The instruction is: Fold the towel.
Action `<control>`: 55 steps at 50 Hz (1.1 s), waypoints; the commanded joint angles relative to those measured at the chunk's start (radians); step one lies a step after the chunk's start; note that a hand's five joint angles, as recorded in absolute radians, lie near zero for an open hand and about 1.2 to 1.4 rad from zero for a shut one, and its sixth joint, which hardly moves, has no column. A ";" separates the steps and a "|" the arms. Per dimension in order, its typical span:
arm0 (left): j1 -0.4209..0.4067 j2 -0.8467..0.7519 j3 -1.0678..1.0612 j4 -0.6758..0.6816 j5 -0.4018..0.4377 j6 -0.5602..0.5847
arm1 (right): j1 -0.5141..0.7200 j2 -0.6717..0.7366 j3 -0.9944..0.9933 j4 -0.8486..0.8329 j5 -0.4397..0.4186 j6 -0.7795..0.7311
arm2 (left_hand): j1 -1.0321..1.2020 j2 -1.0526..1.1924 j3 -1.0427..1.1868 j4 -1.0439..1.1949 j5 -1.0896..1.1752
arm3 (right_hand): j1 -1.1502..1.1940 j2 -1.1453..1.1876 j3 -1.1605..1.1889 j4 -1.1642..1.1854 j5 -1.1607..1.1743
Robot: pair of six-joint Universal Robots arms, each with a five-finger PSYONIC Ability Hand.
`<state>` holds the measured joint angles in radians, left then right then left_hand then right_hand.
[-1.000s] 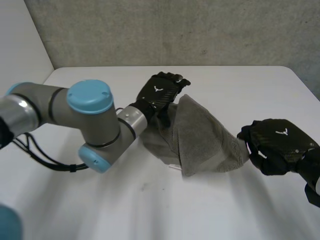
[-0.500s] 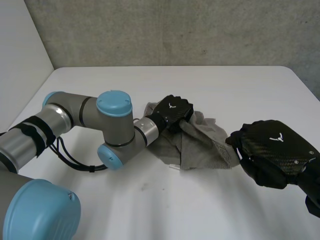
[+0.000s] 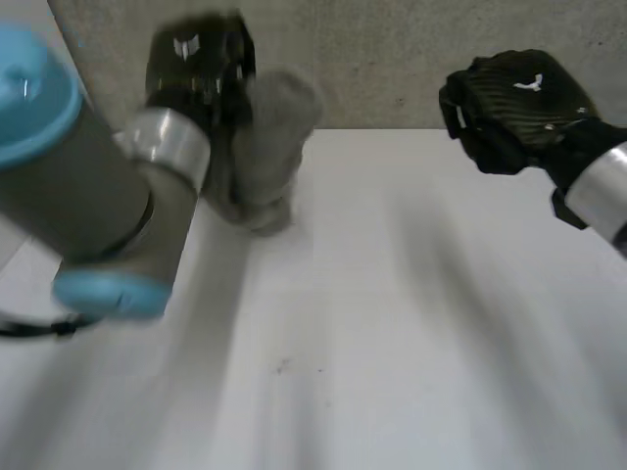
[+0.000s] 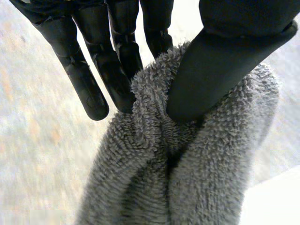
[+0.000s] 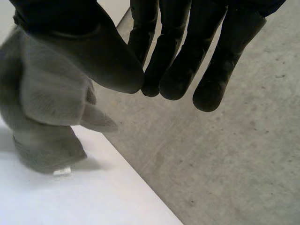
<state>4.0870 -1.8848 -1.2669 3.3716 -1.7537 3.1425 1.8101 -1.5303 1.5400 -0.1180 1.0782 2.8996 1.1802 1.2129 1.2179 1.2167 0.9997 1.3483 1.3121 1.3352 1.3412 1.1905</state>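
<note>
Open table (image 3: 411, 323) — towel (image 3: 269, 137) hanging far left

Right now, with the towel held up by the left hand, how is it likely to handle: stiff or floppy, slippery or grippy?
Probably floppy: the towel droops in bunched folds below the left hand. Likely grippy, since its looped pile sits pinched between thumb and fingers. It seems light, hanging from that one pinch.
</note>
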 commanded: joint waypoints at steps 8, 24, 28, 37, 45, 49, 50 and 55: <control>-0.197 0.035 -0.514 -0.043 0.017 -0.048 | 0.110 0.203 -0.078 0.166 0.084 -0.008 | -0.051 -0.083 -0.088 -0.087 -0.045 | -0.662 -0.626 -0.649 -0.655 -0.679; -0.079 0.113 -0.447 -0.245 0.053 -0.137 | 0.110 0.249 -0.017 0.175 0.137 -0.006 | -0.923 -0.955 -0.960 -0.959 -0.917 | -0.940 -0.904 -0.927 -0.933 -0.957; -0.002 0.148 -0.437 -0.241 0.054 -0.127 | 0.110 0.240 0.034 0.176 0.127 -0.002 | -0.917 -0.950 -0.954 -0.953 -0.911 | -0.914 -0.878 -0.901 -0.907 -0.931; 0.215 0.158 -0.442 -0.248 0.192 -0.015 | 0.124 0.225 0.114 0.262 0.126 0.018 | -0.876 -0.909 -0.913 -0.912 -0.870 | -0.890 -0.854 -0.877 -0.883 -0.907; 0.372 0.052 -0.422 -0.293 0.332 0.149 | 0.143 0.226 0.167 0.288 0.115 0.242 | -0.814 -0.847 -0.852 -0.851 -0.808 | -0.964 -0.928 -0.951 -0.957 -0.981; 0.426 0.003 -0.400 -0.287 0.336 0.218 | 0.170 0.242 0.180 0.281 0.095 0.309 | -0.788 -0.820 -0.825 -0.824 -0.782 | -1.037 -1.001 -1.024 -1.030 -1.054; 0.447 -0.020 -0.390 -0.285 0.342 0.249 | 0.184 0.249 0.183 0.268 0.094 0.314 | -0.782 -0.815 -0.819 -0.818 -0.776 | -1.060 -1.024 -1.047 -1.053 -1.077; 0.487 -0.109 -0.344 -0.275 0.346 0.315 | 0.236 0.283 0.181 0.216 0.107 0.325 | -0.752 -0.785 -0.790 -0.789 -0.746 | -1.058 -1.022 -1.045 -1.051 -1.075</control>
<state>4.5307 -1.9065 -1.6574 3.0848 -1.4075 3.3855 1.9922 -1.2820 1.7217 0.1510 1.1787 3.2105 0.3495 0.3500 0.3496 0.3481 0.1772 0.3627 0.3873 0.3781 0.3515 0.1402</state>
